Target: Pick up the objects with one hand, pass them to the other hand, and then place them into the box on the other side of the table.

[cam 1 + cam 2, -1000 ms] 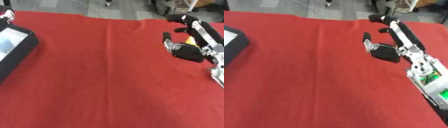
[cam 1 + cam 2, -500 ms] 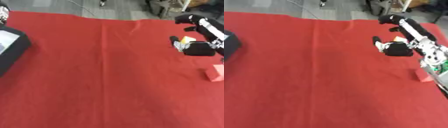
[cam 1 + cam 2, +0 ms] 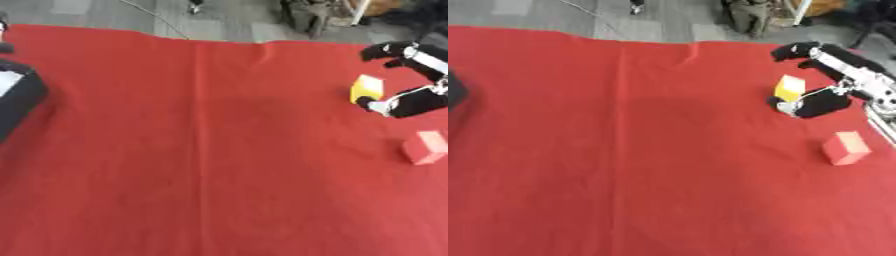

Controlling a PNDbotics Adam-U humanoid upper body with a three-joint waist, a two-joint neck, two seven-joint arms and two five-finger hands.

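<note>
Red cloth is covering the counter from the near edge to the far one, with a crease running up its middle. Nearest on the right side, a pink block is lying flat on the cloth, apart from everything else; no writing or label is showing on any face that can be seen. Farther back, the right hand is coming in from the right edge, its dark fingers and thumb spread in a wide curve well above the table, a yellow block showing beside them. The fingers and thumb are in the air, higher than that block and not touching it. The yellow block is sitting on the cloth, lighter on its top face, and it too is bearing no readable print. Across the counter, at the left edge, a black box is standing on the cloth with a pale patch showing inside it; only part of it is appearing in the left eye view, and just a dark corner in the right eye view. No brand or lettering can be read on it. Beyond the far edge of the cloth, grey floor is showing.
</note>
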